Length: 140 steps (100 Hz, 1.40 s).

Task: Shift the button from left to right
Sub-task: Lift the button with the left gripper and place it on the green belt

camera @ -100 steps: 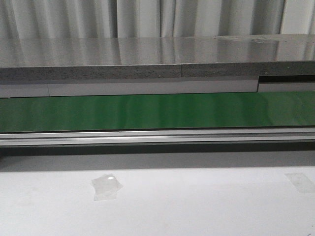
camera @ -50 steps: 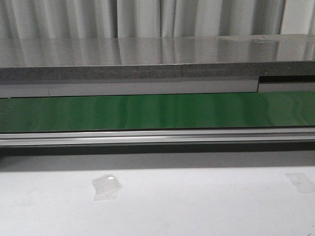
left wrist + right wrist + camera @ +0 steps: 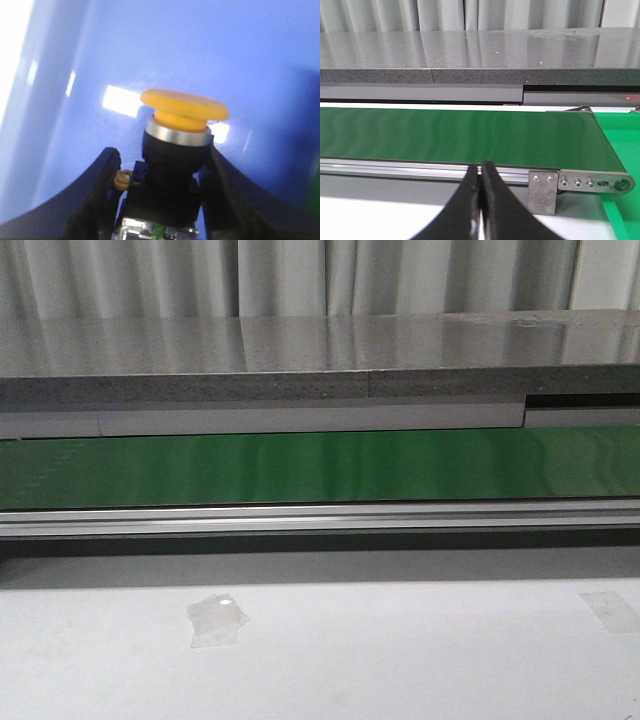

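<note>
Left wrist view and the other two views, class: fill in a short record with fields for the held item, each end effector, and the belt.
Held item: yellow mushroom-capped push button with black body
Left end effector: shut on the button, black fingers either side of its body
Backdrop: glossy blue surface
Right end effector: shut, empty
Belt: green conveyor belt, bare

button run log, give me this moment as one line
left gripper: shut on button, blue surface behind | right gripper: shut, empty, facing green conveyor belt | front view: no arms or button in sight
</note>
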{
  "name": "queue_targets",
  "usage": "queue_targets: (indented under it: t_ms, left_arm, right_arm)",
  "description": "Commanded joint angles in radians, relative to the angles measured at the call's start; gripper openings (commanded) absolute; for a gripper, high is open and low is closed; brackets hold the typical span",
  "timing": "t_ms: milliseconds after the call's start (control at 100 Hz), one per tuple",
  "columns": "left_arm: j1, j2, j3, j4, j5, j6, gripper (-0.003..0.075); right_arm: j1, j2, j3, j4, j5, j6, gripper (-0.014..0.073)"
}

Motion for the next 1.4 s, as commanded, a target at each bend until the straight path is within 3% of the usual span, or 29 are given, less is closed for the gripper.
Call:
queue_targets:
  t_ms: [0,240,620,800,920,1230,1390]
  left_arm:
    - [0.002,-0.109,-0.029,-0.023,-0.014,0.031,-0.002]
    - [-0.009,-0.207,-0.029,-0.195,0.074,0.204,-0.002]
    - [-0.175,-0.199,-0.029,-0.138,0.152,0.257,-0.0019]
    - [-0.195,-0.184,-0.027,-0.133,0.169,0.255,-0.0006]
    - [-0.195,-0.162,-0.025,-0.135,0.181,0.255,0.0097]
    - [-0.195,-0.147,-0.027,-0.141,0.165,0.257,0.0522]
    - [-0.195,-0.147,-0.027,-0.188,0.16,0.278,0.0578]
  right_arm:
    - [-0.005,-0.017,-0.016,-0.007,-0.082,-0.003,-0.0101]
    - [-0.005,-0.017,-0.016,-0.007,-0.082,-0.003,-0.0101]
    - [-0.005,-0.017,-0.016,-0.007,-0.082,-0.003,-0.0101]
    - [-0.005,-0.017,-0.016,-0.007,-0.082,-0.003,-0.0101]
    - [-0.005,-0.017,-0.016,-0.007,-0.082,-0.003,-0.0101]
    - [-0.005,-0.017,-0.016,-0.007,-0.082,-0.003,-0.0101]
    - [-0.005,-0.017,-0.016,-0.007,-0.082,-0.003,-0.0101]
